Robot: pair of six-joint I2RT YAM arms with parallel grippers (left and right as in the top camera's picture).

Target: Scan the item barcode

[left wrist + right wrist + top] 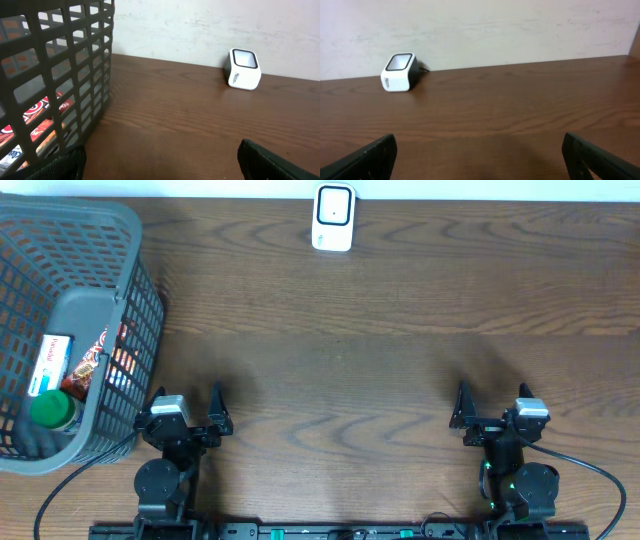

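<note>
The white barcode scanner (333, 218) stands at the far edge of the table, its dark window facing up; it also shows in the left wrist view (244, 75) and the right wrist view (399, 72). The items lie in a grey mesh basket (95, 298) at the left: a white and blue box (50, 360), a green-capped bottle (53, 410) and red packets (95, 365). My left gripper (187, 394) rests open beside the basket's near right corner, holding nothing (161, 165). My right gripper (490, 395) rests open at the near right, also holding nothing (481, 160).
The basket wall (60, 75) fills the left of the left wrist view, with red packets (37, 112) showing through its mesh. Dark wooden table (340, 350) stretches between the grippers and the scanner. A pale wall (520, 30) rises behind the table's far edge.
</note>
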